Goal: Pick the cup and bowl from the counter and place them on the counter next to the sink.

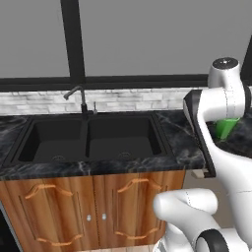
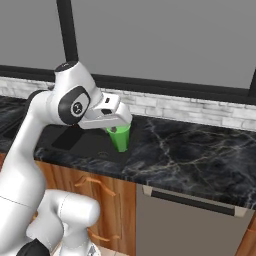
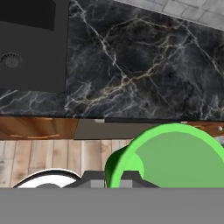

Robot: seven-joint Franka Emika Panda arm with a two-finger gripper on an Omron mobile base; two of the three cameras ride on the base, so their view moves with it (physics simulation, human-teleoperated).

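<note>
While one counter (image 2: 200,150) carries one double-basin sink (image 1: 88,138) with one faucet (image 1: 78,98), gripper (image 2: 116,129) fingers are clamped on the single green cup (image 2: 120,139), above the counter edge right of the sink; arm partly hides it.

White glossy arm (image 2: 30,130), dark joint rings.

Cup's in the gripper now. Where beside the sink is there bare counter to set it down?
The gripper holds the cup over the counter just right of the sink. The wide marble stretch between the sink's right rim and the brick backsplash looks bare. The strip in front of the sink is too narrow; the faucet crowds the back.
</note>
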